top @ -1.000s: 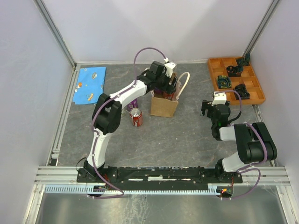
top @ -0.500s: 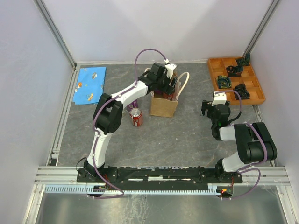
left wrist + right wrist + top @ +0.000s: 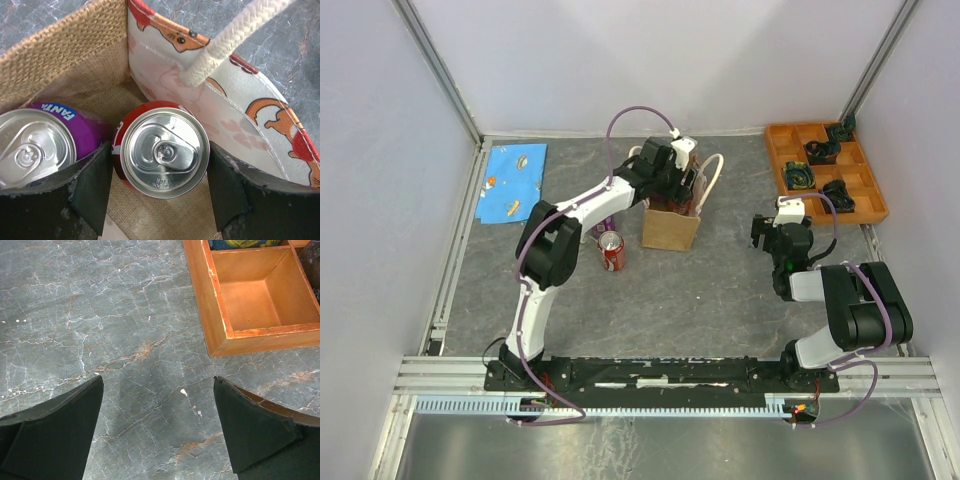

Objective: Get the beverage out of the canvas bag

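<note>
1. the canvas bag (image 3: 670,230) stands upright on the grey table (image 3: 710,295), its cream rope handle (image 3: 718,175) looping up on the side toward the right arm.
2. the left gripper (image 3: 685,188) reaches down into the bag's open top from above.
3. in the left wrist view, the red can (image 3: 165,150) stands upright inside the bag, against the pale printed lining (image 3: 170,85).
4. the left gripper's two black fingers (image 3: 95,185) sit one on each side of the red can and press its sides, so the jaws are about a quarter closed, gripping it.
5. a purple fanta can (image 3: 35,145) stands in the bag too, just beside the red can and touching it, outside the left finger.
6. a second red can (image 3: 611,251) stands on the table, near the bag's left side.
7. a blue patterned cloth (image 3: 513,183) lies well to the left of the bag.
8. the right gripper (image 3: 767,232) hovers to the right of the bag, well apart from it; its jaws stand wide with nothing between them.
9. the orange tray (image 3: 775,160) sits farther right of the bag, beyond the right gripper.
</note>
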`<state>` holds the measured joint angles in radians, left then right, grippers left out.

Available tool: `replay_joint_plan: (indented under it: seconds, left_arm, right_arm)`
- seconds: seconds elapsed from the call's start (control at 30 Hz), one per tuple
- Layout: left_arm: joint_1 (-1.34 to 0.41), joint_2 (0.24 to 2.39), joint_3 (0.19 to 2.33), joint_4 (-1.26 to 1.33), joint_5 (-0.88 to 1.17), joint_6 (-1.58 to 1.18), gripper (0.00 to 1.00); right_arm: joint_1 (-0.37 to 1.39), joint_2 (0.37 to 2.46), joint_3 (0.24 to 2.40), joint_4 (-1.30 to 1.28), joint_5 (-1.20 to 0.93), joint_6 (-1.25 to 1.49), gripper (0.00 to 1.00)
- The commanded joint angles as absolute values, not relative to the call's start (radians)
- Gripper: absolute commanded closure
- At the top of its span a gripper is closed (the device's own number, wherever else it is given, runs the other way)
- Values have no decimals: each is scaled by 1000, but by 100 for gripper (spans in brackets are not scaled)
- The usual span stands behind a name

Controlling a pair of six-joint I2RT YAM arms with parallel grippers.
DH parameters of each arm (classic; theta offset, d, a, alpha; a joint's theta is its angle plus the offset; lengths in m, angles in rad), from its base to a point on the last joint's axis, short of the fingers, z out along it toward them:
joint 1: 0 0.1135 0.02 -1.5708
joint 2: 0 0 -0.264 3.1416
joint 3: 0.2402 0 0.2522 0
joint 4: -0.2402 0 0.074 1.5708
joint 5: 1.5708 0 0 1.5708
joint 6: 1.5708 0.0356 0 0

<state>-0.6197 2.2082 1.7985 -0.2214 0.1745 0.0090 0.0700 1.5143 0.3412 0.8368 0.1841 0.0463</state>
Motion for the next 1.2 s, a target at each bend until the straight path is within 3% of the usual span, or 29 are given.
replay_joint_plan:
  seconds: [0.0, 0.63, 1.03, 1.17]
  left_arm:
    - [-618, 2103, 1784, -208, 171, 58, 97]
    - [-617, 1953, 1970, -234, 260, 24, 97]
    - [-618, 1675, 1933, -342, 141, 48, 97]
    - [-618, 1531, 1832, -356, 41, 63, 97]
  right_arm:
    - [66, 1516, 370, 861, 179, 33, 1]
    - [66, 1515, 370, 861, 179, 33, 1]
    - [66, 1515, 369, 861, 179, 34, 1]
    - [66, 1515, 369, 861, 179, 33, 1]
